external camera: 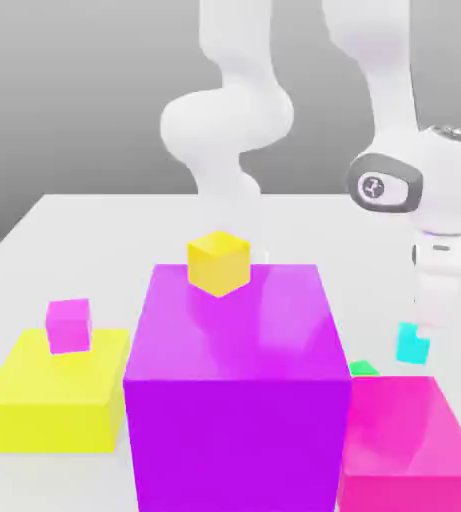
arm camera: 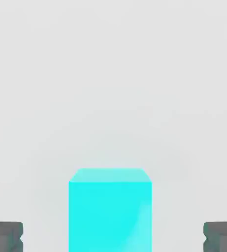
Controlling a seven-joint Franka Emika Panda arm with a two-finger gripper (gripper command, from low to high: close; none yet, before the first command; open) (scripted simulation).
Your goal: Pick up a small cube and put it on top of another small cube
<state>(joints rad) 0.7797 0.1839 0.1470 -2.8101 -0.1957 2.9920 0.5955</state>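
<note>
Two dark fingertips (arm camera: 6, 236) stand spread wide, one on each side of the small cyan cube (arm camera: 110, 209), so the claw (arm camera: 113, 237) is open and holds nothing. In the exterior view the cyan cube (external camera: 412, 343) rests on the white counter (external camera: 94, 230), beside the big pink block (external camera: 406, 440), with the claw (external camera: 426, 328) close above it. Descend straight, keep the cube centred, close only once the pads flank its side faces. A green cube (external camera: 363, 369) seems to sit nearby; avoid nudging it.
</note>
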